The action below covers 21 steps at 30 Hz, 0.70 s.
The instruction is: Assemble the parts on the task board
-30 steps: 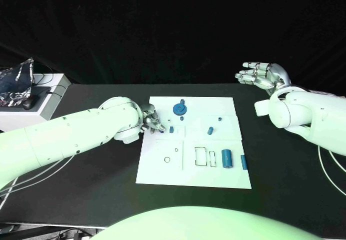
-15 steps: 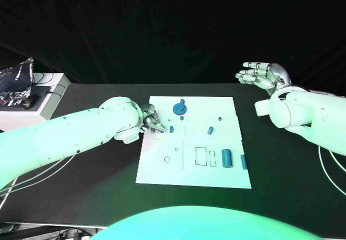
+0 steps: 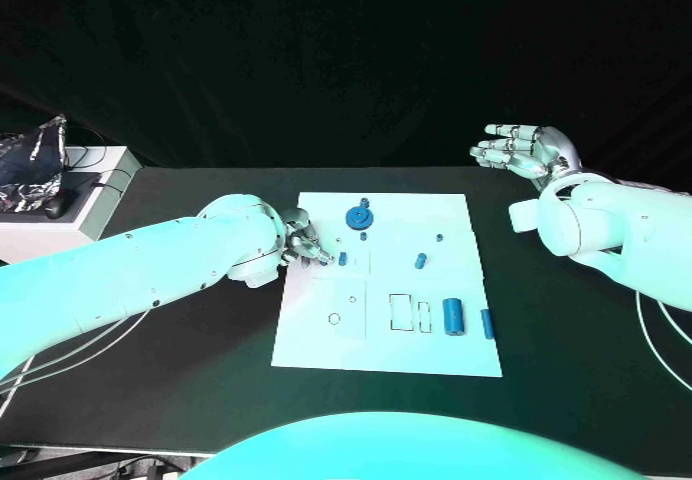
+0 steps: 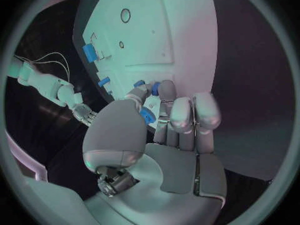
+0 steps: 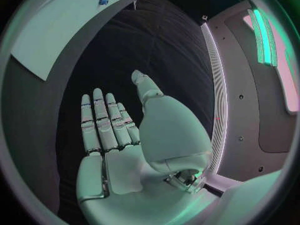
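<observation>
Task board [image 3: 378, 340]: white plate, centre of the black table [image 3: 173, 360].

Left hand [image 3: 303, 243]: over the board's left edge, fingers drawn together, pinching a small blue part [image 4: 147, 116] between thumb and fingertips.

Right hand [image 3: 526, 150]: raised beyond the table's far right corner, well apart from the board, fingers extended and slightly spread, holding nothing.

Loose parts on the board:
- round blue disc [image 3: 359, 216] near the far edge
- blue cylinder [image 3: 454, 316] toward the right edge
- small blue peg [image 3: 421, 261] mid-board
</observation>
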Motion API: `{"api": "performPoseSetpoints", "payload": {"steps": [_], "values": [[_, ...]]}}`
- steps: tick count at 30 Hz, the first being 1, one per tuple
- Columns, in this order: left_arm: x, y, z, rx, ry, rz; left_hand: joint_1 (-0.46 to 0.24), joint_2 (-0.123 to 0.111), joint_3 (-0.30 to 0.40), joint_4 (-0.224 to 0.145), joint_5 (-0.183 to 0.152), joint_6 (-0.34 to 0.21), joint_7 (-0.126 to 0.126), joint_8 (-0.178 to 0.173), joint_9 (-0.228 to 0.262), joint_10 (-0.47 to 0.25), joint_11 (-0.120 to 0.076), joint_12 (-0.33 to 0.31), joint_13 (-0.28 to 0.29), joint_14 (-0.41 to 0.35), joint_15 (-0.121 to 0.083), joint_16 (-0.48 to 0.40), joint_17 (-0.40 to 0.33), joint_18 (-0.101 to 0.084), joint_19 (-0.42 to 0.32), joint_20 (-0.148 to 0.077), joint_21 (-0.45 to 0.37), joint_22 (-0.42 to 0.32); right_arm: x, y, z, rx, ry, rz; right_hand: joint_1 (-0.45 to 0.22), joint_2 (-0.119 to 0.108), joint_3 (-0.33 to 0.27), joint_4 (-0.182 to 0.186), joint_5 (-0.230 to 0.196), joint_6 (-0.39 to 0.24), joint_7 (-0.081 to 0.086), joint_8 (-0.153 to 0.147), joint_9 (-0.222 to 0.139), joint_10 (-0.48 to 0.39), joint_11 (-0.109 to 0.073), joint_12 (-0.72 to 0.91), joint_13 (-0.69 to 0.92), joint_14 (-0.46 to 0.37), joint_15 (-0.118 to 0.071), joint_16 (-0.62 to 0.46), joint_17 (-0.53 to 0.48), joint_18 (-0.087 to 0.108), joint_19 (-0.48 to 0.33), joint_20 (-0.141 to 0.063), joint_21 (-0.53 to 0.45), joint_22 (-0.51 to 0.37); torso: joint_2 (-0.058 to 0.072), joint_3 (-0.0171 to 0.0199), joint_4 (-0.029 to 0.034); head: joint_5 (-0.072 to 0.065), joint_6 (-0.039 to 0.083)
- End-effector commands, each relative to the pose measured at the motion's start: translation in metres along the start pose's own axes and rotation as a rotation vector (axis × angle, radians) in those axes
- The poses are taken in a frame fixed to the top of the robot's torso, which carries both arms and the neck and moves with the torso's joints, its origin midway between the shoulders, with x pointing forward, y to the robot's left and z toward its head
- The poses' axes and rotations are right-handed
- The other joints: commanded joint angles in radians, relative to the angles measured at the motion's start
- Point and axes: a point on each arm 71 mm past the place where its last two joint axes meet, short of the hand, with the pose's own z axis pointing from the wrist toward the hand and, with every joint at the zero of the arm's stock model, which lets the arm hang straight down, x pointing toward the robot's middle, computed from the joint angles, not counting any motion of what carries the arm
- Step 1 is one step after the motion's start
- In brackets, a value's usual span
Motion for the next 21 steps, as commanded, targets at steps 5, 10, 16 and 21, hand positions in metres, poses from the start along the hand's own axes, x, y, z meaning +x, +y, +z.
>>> {"api": "performPoseSetpoints", "payload": {"steps": [5, 10, 16, 21], "values": [[0.0065, 0.0013, 0.0013, -0.011, 0.025, 0.006, 0.008, 0.014, -0.080, 0.023, 0.000, 0.001, 0.006, 0.002, 0.002, -0.008, -0.001, 0.006, 0.000, 0.003, -0.001, -0.004, 0.001, -0.018, 0.002, -0.003, -0.005, 0.118, 0.0017, 0.0010, -0.0006, -0.016, 0.017, -0.001, -0.002, -0.009, 0.004, 0.003, 0.004, -0.007, 0.069, -0.006, -0.001, -0.008, 0.001, -0.004, -0.001, -0.005, 0.001, -0.004, -0.002, 0.002, -0.011, -0.001, -0.003, -0.001, 0.000, -0.0004, 0.0003, -0.001, 0.001], [0.0064, 0.0028, 0.0008, -0.018, 0.028, 0.012, 0.008, 0.038, -0.244, 0.055, 0.000, 0.004, 0.010, 0.009, 0.008, -0.008, -0.001, 0.009, 0.000, 0.003, 0.001, -0.004, 0.001, -0.018, 0.002, -0.002, -0.006, 0.119, 0.0011, 0.0005, -0.0009, -0.013, 0.016, -0.001, -0.002, -0.009, 0.005, 0.002, 0.004, -0.007, 0.069, -0.006, -0.001, -0.010, 0.001, -0.004, -0.001, -0.010, 0.002, -0.004, -0.002, 0.002, -0.013, -0.001, -0.003, -0.001, 0.000, -0.0004, 0.0002, 0.000, 0.000], [0.0060, 0.0049, -0.0001, -0.025, 0.031, 0.014, 0.038, 0.061, -0.398, 0.080, -0.003, 0.003, 0.009, 0.015, 0.013, -0.009, 0.004, 0.014, -0.002, 0.004, 0.002, -0.004, 0.003, -0.017, 0.002, -0.001, -0.007, 0.119, 0.0004, -0.0001, -0.0012, -0.012, 0.015, -0.002, -0.002, -0.010, 0.006, 0.001, 0.004, -0.013, 0.070, -0.006, -0.001, -0.015, 0.002, -0.004, -0.001, -0.018, 0.003, -0.005, -0.002, 0.001, -0.021, 0.000, -0.004, -0.002, 0.000, -0.0005, 0.0004, -0.001, 0.001], [0.0054, 0.0052, -0.0010, -0.027, 0.025, 0.015, 0.045, 0.065, -0.424, 0.092, -0.005, 0.001, 0.008, 0.020, 0.018, -0.010, 0.005, 0.017, -0.004, 0.004, 0.002, -0.003, 0.004, -0.018, 0.003, -0.001, -0.005, 0.120, 0.0004, -0.0005, -0.0014, -0.011, 0.015, -0.002, -0.003, -0.014, 0.004, 0.002, 0.006, -0.019, 0.071, -0.007, -0.002, -0.022, 0.003, -0.004, -0.001, -0.024, 0.004, -0.005, -0.003, 0.000, -0.027, 0.001, -0.004, -0.002, 0.000, -0.0001, 0.0002, -0.001, 0.000]]}}
